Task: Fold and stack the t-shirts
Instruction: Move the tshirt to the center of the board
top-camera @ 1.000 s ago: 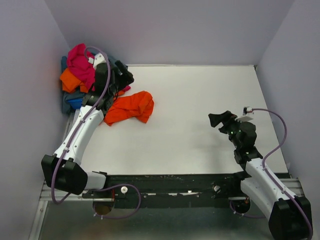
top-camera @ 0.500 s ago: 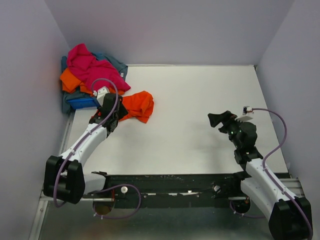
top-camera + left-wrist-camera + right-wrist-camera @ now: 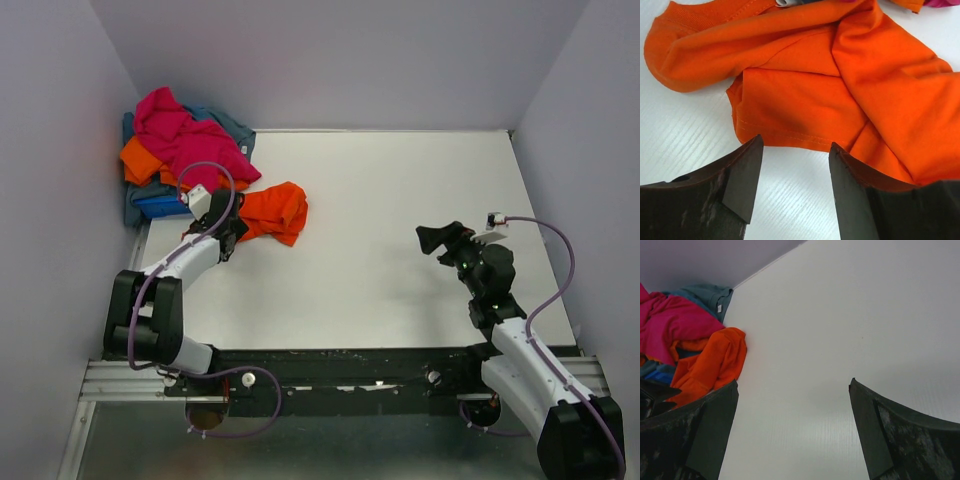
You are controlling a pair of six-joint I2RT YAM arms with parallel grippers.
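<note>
A crumpled orange t-shirt (image 3: 272, 212) lies alone on the white table, left of centre; its hem fills the left wrist view (image 3: 805, 95). A heap of t-shirts (image 3: 175, 150) sits in the back left corner: magenta-pink (image 3: 185, 135) on top, orange, royal blue (image 3: 160, 205) and grey-blue below. My left gripper (image 3: 228, 238) is open and empty, low over the table just at the near left edge of the lone orange shirt (image 3: 794, 165). My right gripper (image 3: 437, 240) is open and empty above the table's right half; in its view (image 3: 792, 405) the heap shows far left.
Lilac walls close the table at the back and on both sides. The heap (image 3: 675, 335) presses against the left wall. The black rail (image 3: 350, 365) with both arm bases runs along the near edge.
My left arm has drawn back from the heap toward the near side and lowered; its gripper now sits at the lone orange shirt's near left edge. The right arm has barely moved.
</note>
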